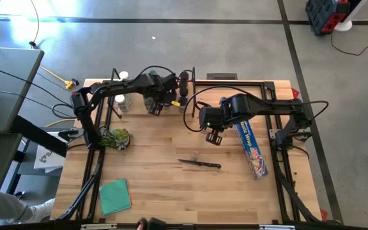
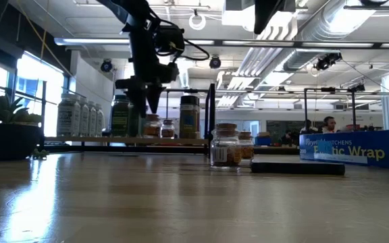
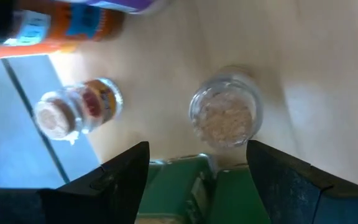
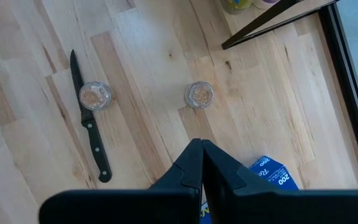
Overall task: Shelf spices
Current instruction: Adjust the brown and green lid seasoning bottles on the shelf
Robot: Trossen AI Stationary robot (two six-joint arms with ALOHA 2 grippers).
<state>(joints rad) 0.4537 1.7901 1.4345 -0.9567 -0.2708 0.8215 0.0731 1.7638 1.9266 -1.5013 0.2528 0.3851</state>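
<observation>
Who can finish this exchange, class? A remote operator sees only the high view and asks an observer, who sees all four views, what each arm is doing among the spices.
Operator: What is under the left gripper?
Observer: The left gripper hangs over the shelf, and the left wrist view shows a clear jar directly beneath it.
Operator: Are any spices off the shelf?
Observer: Yes. The right wrist view shows two clear jars standing on the table, one beside the knife. The right gripper hangs above them, fingers shut and empty.

box (image 1: 252, 145): blue, white lettering | cloth (image 1: 114, 195): green | knife (image 1: 200, 164): black handle | table (image 1: 165, 185): pale wood
</observation>
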